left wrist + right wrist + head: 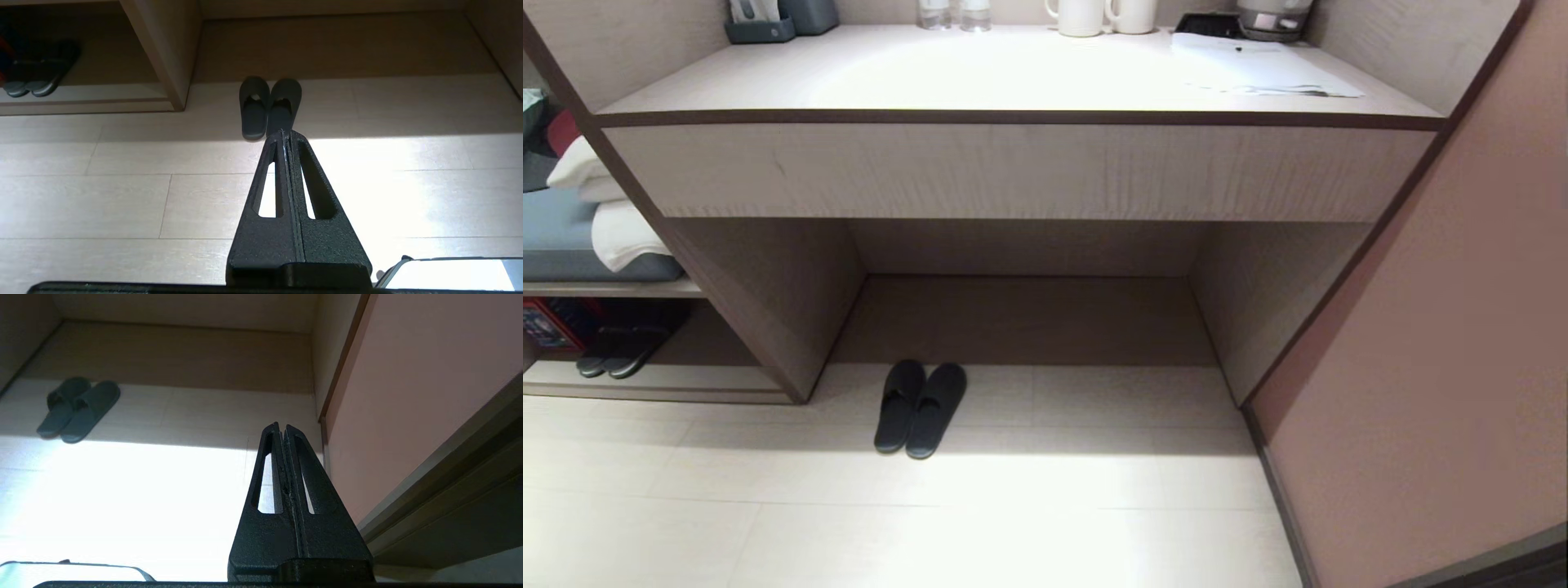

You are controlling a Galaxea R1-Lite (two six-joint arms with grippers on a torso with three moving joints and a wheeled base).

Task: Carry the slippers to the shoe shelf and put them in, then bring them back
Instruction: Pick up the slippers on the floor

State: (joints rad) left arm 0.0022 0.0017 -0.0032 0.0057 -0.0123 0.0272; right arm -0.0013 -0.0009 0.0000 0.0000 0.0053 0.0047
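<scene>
The slippers [920, 407], a plain charcoal-black pair, lie side by side on the pale floor at the mouth of the desk recess, toes toward the recess. They also show in the left wrist view [269, 107] and the right wrist view [77, 408]. The shoe shelf [654, 380] is the low cubby at the far left, with a pale raised base board [81, 102]. My left gripper [282, 132] is shut and empty, held above the floor short of the slippers. My right gripper [282, 426] is shut and empty, off to the slippers' right near the wall. Neither arm shows in the head view.
Another dark pair with paler sole rims [621, 347] sits inside the shoe shelf. A desk [1013, 73] with mugs, bottles and a paper spans the scene; its knee recess [1025, 318] is behind the slippers. A pinkish wall [1445, 367] bounds the right. Towels [613, 220] lie on a shelf at left.
</scene>
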